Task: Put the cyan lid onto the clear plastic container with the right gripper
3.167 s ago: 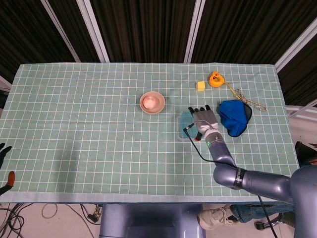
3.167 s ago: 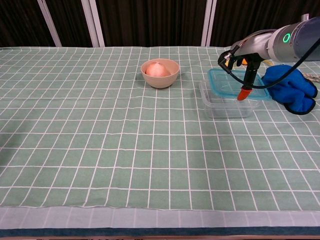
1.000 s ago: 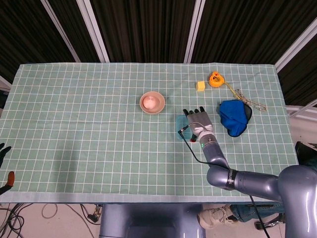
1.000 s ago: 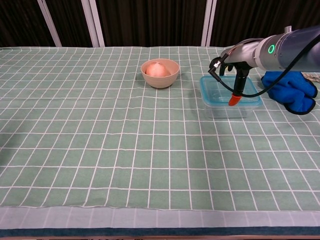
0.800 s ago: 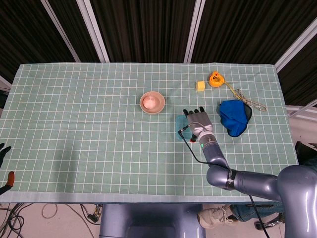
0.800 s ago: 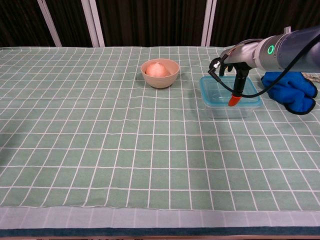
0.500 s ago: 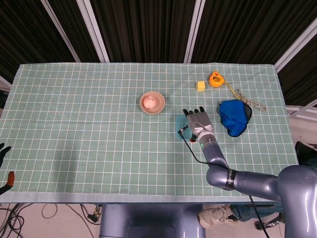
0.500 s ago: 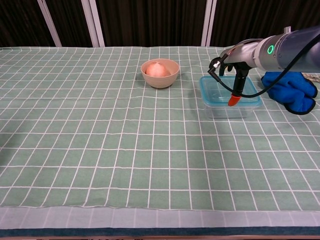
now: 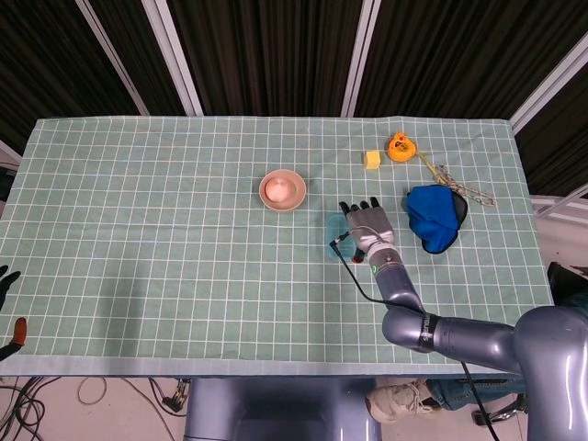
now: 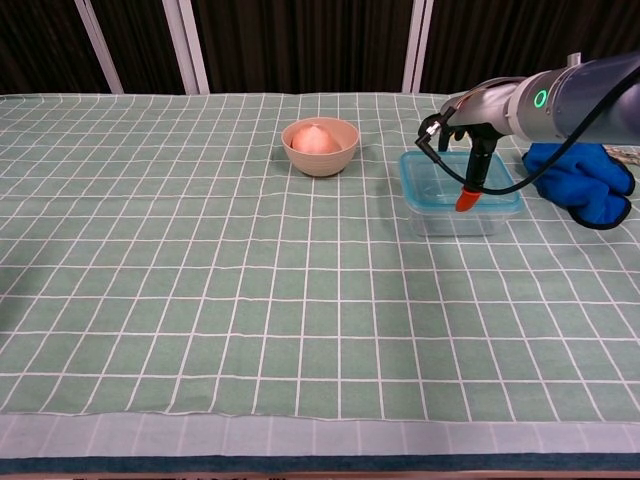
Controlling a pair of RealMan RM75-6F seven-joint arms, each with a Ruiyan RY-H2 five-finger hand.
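Observation:
The cyan lid (image 10: 437, 186) lies flat on the clear plastic container (image 10: 450, 219), right of the table's middle. My right hand (image 10: 470, 135) hovers low over the lid with its fingers stretched out, and the orange thumb tip (image 10: 465, 201) points down at the lid's front part. From the head view the right hand (image 9: 369, 223) covers most of the lid (image 9: 333, 226), so only the cyan left edge shows. I cannot make out any grip on the lid. My left hand (image 9: 9, 303) shows only at the table's near-left edge, fingers apart, holding nothing.
A tan bowl (image 10: 320, 146) with a pinkish object stands left of the container. A blue cloth (image 10: 582, 180) lies just to its right. Farther back are a yellow block (image 9: 372, 160), an orange tape measure (image 9: 400, 146) and a chain (image 9: 459, 186).
Three seconds ago the lid hung tilted over the container's back in my right hand; it has since come down flat onto the container. Over the last second the thumb tip has barely moved.

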